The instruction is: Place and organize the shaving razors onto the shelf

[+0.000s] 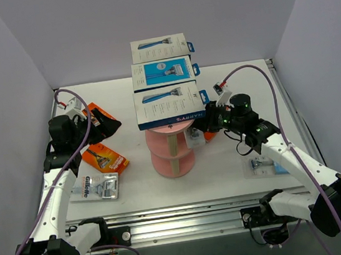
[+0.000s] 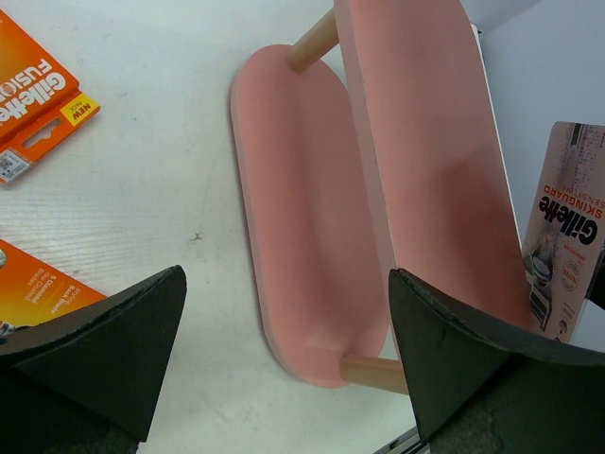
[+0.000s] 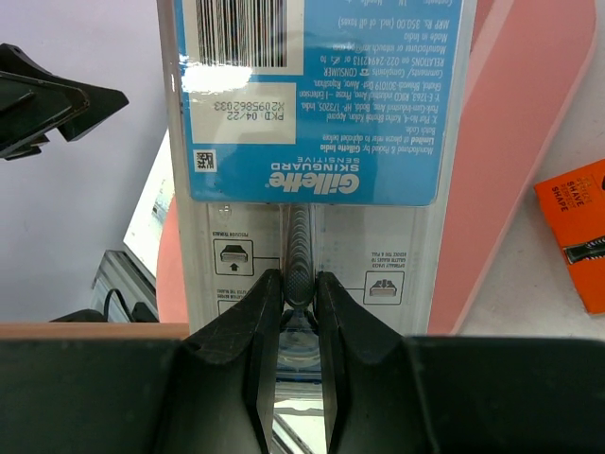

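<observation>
The pink shelf (image 1: 172, 157) stands mid-table with three white-and-blue Harry's boxes (image 1: 169, 105) lying on its top tier. My right gripper (image 1: 206, 124) is just right of the shelf, shut on a clear Gillette Skinguard blister pack (image 3: 312, 123), its jaws pinching the razor handle through the plastic (image 3: 298, 284). That pack (image 2: 567, 255) hangs upright beside the lower tiers (image 2: 302, 218). My left gripper (image 1: 106, 127) hovers left of the shelf, open and empty (image 2: 286, 284), above an orange razor card (image 1: 96, 114). A second orange card (image 1: 104, 159) and a clear blister pack (image 1: 97, 187) lie on the table.
Another clear blister pack (image 1: 265, 165) lies at the right under my right arm. White walls close in the table on three sides. A metal rail (image 1: 183, 220) runs along the near edge between the arm bases.
</observation>
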Motion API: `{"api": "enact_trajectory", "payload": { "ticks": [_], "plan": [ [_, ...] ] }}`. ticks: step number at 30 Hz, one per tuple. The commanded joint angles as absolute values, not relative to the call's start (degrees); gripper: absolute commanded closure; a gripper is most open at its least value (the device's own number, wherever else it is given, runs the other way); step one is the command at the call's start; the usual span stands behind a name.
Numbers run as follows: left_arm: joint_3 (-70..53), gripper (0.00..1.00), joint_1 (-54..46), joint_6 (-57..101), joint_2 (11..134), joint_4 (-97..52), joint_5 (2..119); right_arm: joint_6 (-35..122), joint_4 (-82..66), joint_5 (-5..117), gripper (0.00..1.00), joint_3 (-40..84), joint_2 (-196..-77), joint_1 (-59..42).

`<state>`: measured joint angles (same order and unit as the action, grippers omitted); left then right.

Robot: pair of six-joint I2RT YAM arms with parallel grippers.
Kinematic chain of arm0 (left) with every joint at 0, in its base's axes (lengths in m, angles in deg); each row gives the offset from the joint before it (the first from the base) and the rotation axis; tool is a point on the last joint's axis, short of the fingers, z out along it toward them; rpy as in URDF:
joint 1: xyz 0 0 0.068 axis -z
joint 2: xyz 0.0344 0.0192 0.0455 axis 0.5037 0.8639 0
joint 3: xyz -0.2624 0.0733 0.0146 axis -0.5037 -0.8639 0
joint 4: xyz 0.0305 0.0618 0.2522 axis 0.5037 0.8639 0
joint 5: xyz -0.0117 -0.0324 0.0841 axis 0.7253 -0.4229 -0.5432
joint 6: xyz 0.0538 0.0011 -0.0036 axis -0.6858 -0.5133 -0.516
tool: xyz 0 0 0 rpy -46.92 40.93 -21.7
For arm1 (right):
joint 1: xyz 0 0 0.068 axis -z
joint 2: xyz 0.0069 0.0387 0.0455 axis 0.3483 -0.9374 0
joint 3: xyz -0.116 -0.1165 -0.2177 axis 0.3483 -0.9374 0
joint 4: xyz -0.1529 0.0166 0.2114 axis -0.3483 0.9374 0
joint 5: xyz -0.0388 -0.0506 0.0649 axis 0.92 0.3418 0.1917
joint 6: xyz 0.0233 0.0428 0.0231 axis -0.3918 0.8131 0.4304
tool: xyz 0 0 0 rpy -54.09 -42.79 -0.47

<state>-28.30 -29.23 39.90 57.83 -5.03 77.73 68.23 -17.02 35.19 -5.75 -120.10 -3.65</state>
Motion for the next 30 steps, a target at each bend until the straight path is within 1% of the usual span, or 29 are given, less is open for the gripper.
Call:
{"api": "enact_trajectory", "payload": {
  "ticks": [1,5,9,15,23,30],
  "plan": [
    [-27.9,0.03,-29.5,39.8,57.9,-7.9,78.8,69.2,-21.3,35.0,0.98,-5.7,-120.7,-5.2],
    [-27.8,0.03,-29.5,39.8,58.0,-7.9,78.9,69.3,-21.7,35.6,0.94,-5.4,-121.4,-6.3],
    [-27.8,0.03,-29.5,39.8,58.1,-7.9,78.9,69.5,-21.7,35.9,0.86,-5.1,-121.5,-6.7],
    [-27.8,0.03,-29.5,39.8,58.3,-8.0,79.1,70.1,-22.3,35.5,0.79,-4.9,-121.4,-7.0],
    [-27.8,0.03,-29.5,39.8,58.3,-7.9,79.3,70.7,-22.7,35.4,0.75,-4.4,-121.4,-7.3],
    [-27.7,0.03,-29.5,39.6,58.5,-7.8,79.5,70.7,-20.6,38.1,0.66,-3.4,-119.7,-7.2]
  ]
}}
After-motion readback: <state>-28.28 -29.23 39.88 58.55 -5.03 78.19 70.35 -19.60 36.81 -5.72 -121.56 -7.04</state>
